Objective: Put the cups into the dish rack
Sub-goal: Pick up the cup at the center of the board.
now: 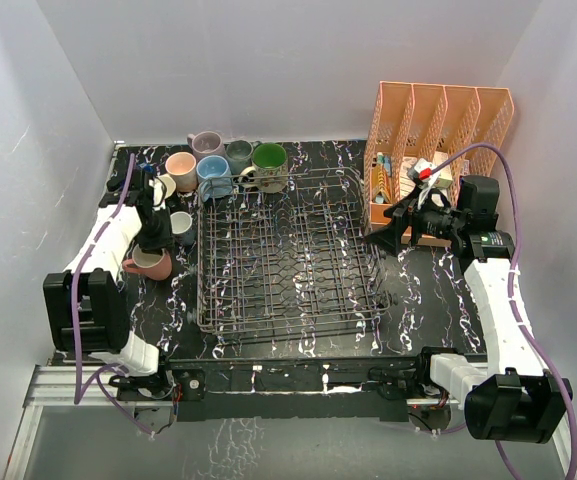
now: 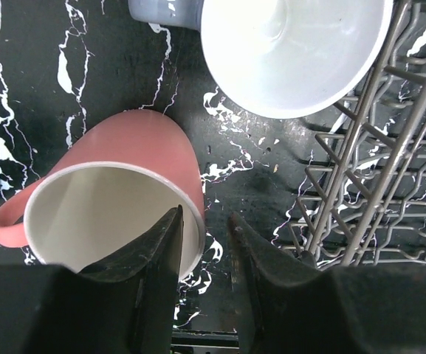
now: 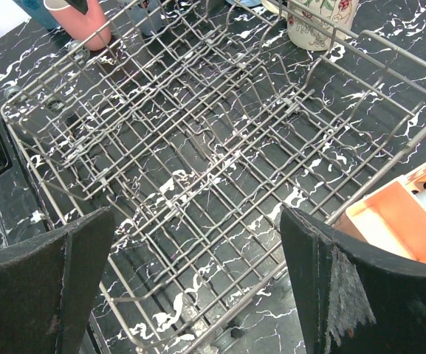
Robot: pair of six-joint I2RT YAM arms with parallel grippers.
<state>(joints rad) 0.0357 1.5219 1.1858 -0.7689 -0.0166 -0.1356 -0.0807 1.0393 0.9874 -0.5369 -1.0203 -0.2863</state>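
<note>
Pink glazed mug (image 2: 117, 192), cream inside, sits on the tabletop (image 2: 87, 74) just left of the dish rack (image 1: 288, 260); its near rim is hidden behind the left gripper (image 2: 204, 215), whose narrowly parted fingers straddle the wall, one inside and one outside; whether they press it I cannot tell; beside it a grey-blue mug (image 2: 294, 51) with a glossy white bowl is cut off by the frame edge; the rack is thin dark wire with upright tines; the tabletop is black, veined white; the right gripper (image 3: 198, 243) hangs over the rack, spread wide, holding nothing.
</note>
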